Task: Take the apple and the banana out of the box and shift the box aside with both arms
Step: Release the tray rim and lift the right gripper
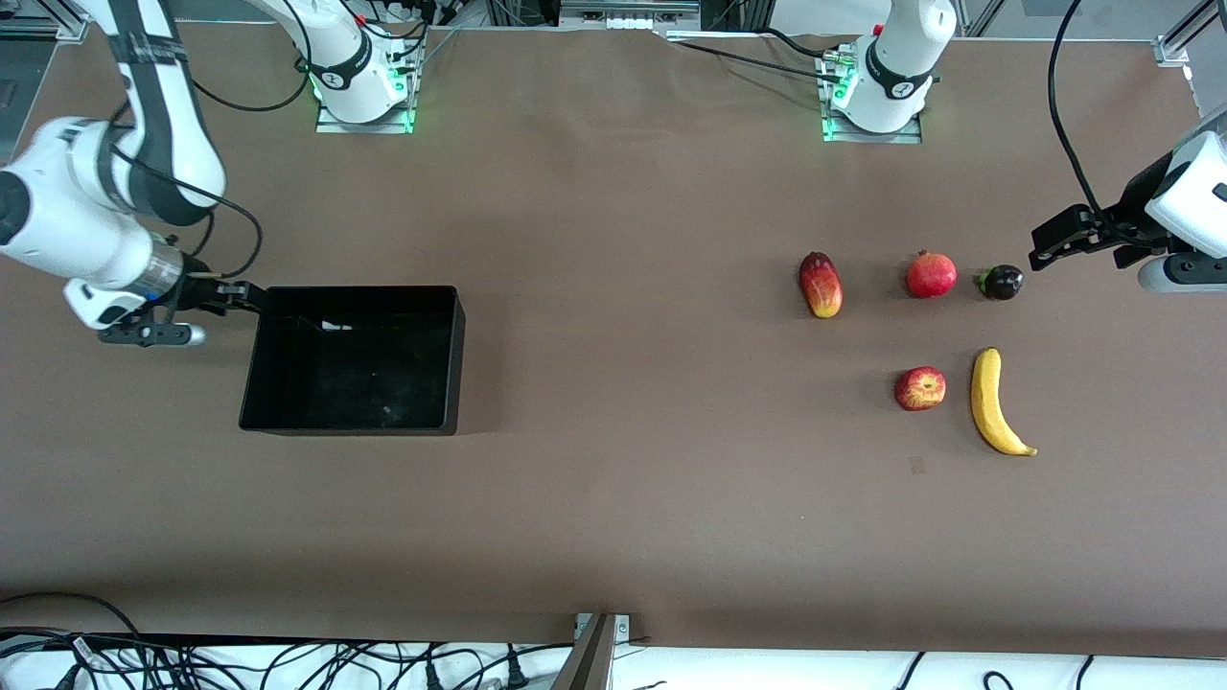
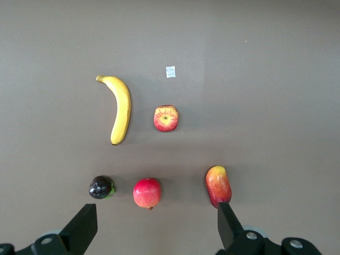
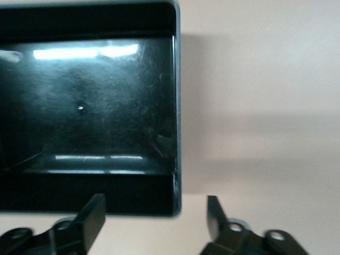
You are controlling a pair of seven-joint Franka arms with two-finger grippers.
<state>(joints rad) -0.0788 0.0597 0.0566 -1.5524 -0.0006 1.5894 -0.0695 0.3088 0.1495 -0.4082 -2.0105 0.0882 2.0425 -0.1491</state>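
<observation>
The black box (image 1: 383, 374) stands toward the right arm's end of the table, with nothing in it. My right gripper (image 1: 247, 296) is open at the box's end wall, by the corner farther from the camera. In the right wrist view the box wall (image 3: 178, 106) ends between the spread fingers of the right gripper (image 3: 155, 218), which grip nothing. The apple (image 1: 920, 388) and the banana (image 1: 995, 402) lie side by side toward the left arm's end. My left gripper (image 1: 1037, 249) hangs open beside the fruit rows, holding nothing. The left wrist view shows the apple (image 2: 166, 118), the banana (image 2: 120, 109) and the left gripper (image 2: 155, 228).
Farther from the camera than the apple lies a row of a mango (image 1: 821, 285), a pomegranate (image 1: 931, 275) and a small dark purple fruit (image 1: 1001, 282). A small tag (image 1: 917, 465) lies on the table nearer the camera. Bare brown tabletop spans the middle.
</observation>
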